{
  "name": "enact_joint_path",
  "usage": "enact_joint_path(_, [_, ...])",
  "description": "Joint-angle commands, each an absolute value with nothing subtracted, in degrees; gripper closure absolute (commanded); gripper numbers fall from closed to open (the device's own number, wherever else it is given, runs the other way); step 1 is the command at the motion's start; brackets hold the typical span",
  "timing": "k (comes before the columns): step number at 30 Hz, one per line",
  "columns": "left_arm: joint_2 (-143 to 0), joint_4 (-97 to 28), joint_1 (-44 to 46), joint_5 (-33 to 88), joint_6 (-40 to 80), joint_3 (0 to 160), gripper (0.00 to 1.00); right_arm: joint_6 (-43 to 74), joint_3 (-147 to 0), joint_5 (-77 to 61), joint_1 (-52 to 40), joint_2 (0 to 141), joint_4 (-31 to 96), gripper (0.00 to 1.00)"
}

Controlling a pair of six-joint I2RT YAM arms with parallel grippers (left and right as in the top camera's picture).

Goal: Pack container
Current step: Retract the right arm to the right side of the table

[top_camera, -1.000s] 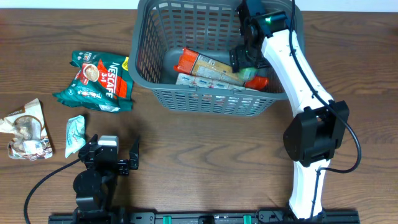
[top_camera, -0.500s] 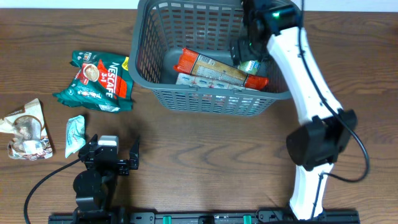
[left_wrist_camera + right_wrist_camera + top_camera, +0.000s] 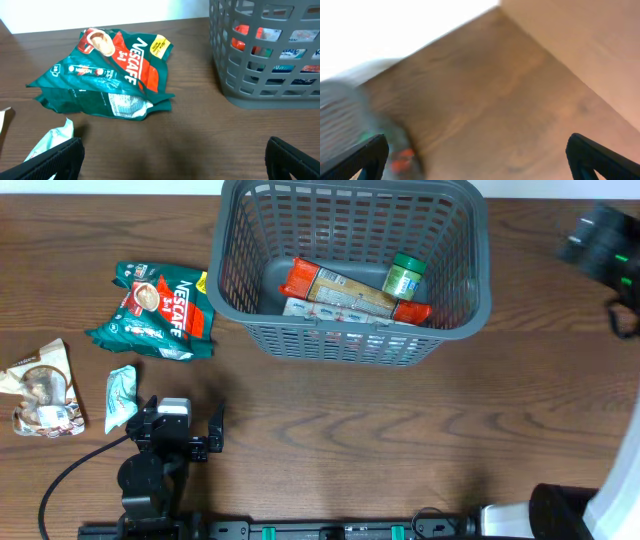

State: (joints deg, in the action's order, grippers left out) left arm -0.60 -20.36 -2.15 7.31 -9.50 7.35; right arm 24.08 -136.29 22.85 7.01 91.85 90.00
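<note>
Grey slotted basket sat far centre on the table, part-filled. Left hand gaped empty at the near left, handy for the Nescafé pouch. Right hand, spread empty, hung clear at the far right.

Surfaces: matt plastic, glossy film, grained wood.
Container: dark grey plastic, matt, smooth moulded lattice. Table: brown wood grain, low sheen. Coffee pouch: glossy printed film, creased. Small sachet: pale glossy film, crumpled. Packets in container: shiny printed wrappers.
</note>
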Motion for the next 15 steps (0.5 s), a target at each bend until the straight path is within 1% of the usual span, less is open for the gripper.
enact_joint_path(1, [-0.23,-20.45,-2.35,6.87,-10.48,6.22,0.01,28.71,-135.68,24.6,13.5,93.76,91.74,0.01])
enact_joint_path(6, [-0.23,-20.47,-2.35,6.87,-10.48,6.22,0.01,28.71,-135.63,24.97,17.61,94.3,92.79,0.01])
enact_joint_path(15, [-0.23,-20.47,-2.35,6.87,-10.48,6.22,0.01,28.69,-135.63,22.04,17.65,94.3,92.82,0.01])
